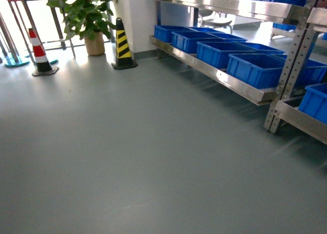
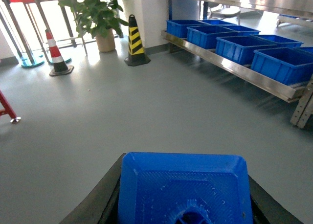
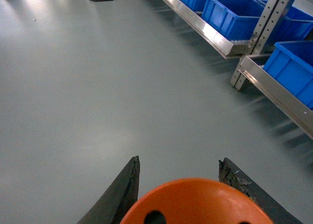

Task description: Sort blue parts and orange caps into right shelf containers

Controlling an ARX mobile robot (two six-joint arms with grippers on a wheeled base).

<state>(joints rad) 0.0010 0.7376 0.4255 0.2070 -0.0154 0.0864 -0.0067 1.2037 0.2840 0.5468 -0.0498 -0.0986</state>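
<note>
Blue part (image 2: 185,190): glossy plastic, finely ribbed top. Orange cap (image 3: 195,202): smooth, semi-gloss plastic. Shelf (image 1: 219,76): brushed metal, reflective. Crates (image 1: 255,70) on the shelf: bright, smooth plastic. Floor (image 1: 127,152) beside the shelf: grey, smooth, satin sheen.

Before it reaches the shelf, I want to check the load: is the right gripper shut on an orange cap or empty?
Shut on the orange cap: it sits between the right gripper's dark fingers.
</note>
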